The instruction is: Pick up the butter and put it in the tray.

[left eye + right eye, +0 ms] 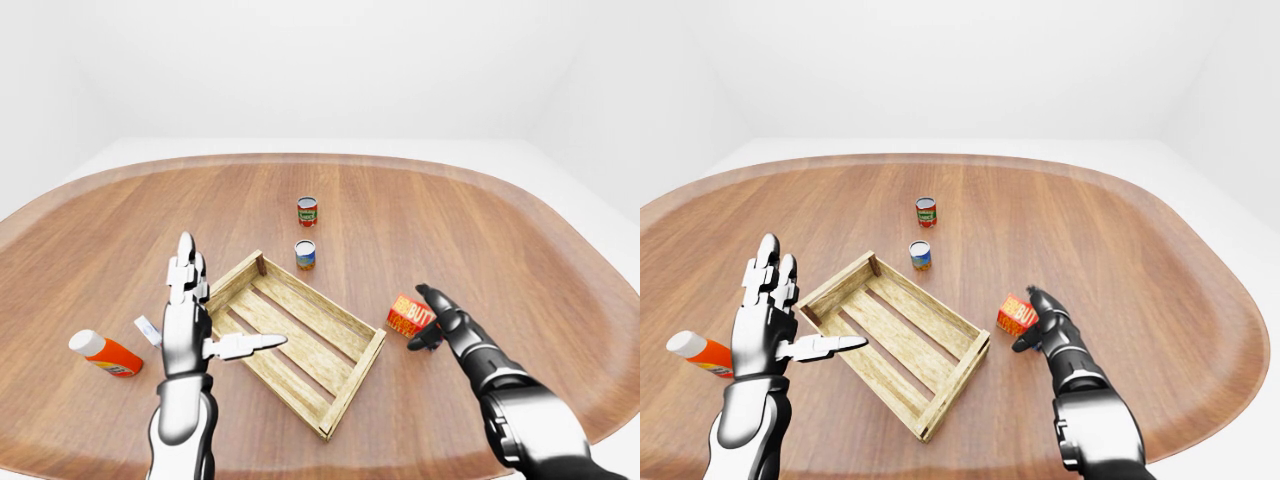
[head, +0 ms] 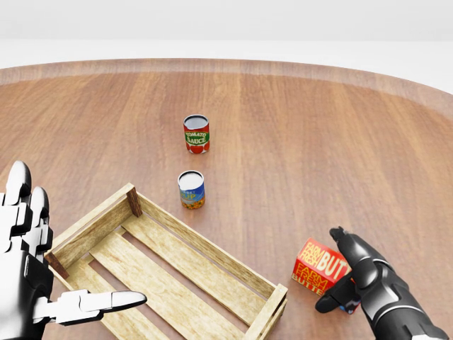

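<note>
Between the right hand's (image 2: 354, 280) thumb and upper fingers sits the butter (image 2: 318, 267), a red box resting on the table (image 2: 318, 127) at the lower right of the head view; the thumb curls under the box's lower right corner and the other fingers lie along its right face, touching it, though whether they truly clamp it cannot be told. Just left of those fingers, beyond the box, lies the tray (image 2: 205, 248), a slatted wooden crate set at a slant, with nothing in it; the butter stands outside it, near its right corner. Over the tray's left end hangs the left hand (image 2: 28, 262), fingers spread wide and upright, thumb stretched out sideways above the slats, gripping nothing. Above the tray's upper rim, well away from both hands, stands a blue can (image 2: 191, 189), and further up the view a red can (image 2: 197, 133) labelled tomato sauce. Left of the left hand, in the left-eye view, an orange bottle (image 1: 105, 353) with a white cap lies on its side, with a small white item (image 1: 147, 329) between it and the fingers.
</note>
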### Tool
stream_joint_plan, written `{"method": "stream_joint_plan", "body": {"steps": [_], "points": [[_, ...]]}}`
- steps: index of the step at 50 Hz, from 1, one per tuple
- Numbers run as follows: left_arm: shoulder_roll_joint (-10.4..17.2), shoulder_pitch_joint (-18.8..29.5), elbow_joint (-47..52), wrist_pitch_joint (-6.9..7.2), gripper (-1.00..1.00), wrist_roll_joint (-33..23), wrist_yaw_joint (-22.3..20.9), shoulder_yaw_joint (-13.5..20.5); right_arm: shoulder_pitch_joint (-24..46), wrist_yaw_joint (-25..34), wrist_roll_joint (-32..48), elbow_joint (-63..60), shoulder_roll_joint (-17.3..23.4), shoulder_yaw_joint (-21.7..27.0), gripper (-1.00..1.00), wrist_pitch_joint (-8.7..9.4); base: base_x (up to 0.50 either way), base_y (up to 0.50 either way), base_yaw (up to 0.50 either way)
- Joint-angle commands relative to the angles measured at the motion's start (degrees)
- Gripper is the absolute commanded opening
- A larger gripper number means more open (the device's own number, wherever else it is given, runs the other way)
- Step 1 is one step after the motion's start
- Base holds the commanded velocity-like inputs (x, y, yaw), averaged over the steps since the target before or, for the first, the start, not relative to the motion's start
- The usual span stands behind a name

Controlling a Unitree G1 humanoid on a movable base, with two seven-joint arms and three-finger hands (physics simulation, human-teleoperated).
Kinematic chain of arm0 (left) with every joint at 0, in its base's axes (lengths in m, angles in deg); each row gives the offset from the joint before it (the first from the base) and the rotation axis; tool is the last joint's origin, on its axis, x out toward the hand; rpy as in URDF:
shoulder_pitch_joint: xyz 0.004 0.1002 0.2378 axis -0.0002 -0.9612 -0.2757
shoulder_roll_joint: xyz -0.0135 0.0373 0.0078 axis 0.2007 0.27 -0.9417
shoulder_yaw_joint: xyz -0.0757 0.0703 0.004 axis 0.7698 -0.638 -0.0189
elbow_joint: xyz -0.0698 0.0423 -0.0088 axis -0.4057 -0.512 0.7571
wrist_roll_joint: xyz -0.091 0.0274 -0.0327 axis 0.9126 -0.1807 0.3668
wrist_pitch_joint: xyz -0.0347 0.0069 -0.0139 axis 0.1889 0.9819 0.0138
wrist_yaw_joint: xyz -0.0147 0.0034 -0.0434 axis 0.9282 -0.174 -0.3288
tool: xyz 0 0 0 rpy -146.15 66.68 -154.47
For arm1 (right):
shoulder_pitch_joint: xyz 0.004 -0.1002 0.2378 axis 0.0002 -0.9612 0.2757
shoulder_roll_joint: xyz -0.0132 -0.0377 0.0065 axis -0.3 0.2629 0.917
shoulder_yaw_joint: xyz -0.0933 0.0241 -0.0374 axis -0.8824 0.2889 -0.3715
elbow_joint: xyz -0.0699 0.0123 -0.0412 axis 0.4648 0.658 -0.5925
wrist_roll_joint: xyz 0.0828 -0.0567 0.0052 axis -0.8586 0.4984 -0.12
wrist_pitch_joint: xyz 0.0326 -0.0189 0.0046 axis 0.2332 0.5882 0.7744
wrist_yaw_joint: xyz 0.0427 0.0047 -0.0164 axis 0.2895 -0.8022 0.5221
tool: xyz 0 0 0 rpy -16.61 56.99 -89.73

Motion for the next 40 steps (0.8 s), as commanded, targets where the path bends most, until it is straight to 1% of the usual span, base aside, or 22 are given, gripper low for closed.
{"method": "stream_joint_plan", "body": {"steps": [1, 9, 11, 17, 40], "points": [[-0.05, -0.21, 0.25, 0.00, 1.00, 0.05, -0.06, 0.06, -0.23, -0.50, -2.61, 1.23, -2.26, 0.20, -1.00, 0.00, 0.00, 0.00, 0.00], [-0.09, -0.26, 0.24, 0.00, 1.00, 0.07, -0.08, 0.06, -0.65, -0.89, -3.40, 1.15, -2.11, 0.59, -1.00, 0.00, 0.00, 0.00, 0.00], [-0.11, -0.22, 0.08, 0.00, 1.00, -0.02, 0.01, -0.06, -1.11, 0.61, -2.70, 1.48, -2.22, -0.19, -1.00, 0.00, 0.00, 0.00, 0.00], [-0.05, -0.17, -0.24, 0.00, 1.00, -0.39, 0.23, -0.38, -1.85, 1.42, -2.32, 1.04, -1.91, -0.14, -1.00, 0.00, 0.00, 0.00, 0.00], [0.02, 0.24, -1.37, -0.16, 1.00, -0.43, 0.62, -0.91, -2.05, 0.54, -3.73, -1.17, -0.17, 1.04, -1.00, 0.00, 0.00, 0.00, 0.00]]}}
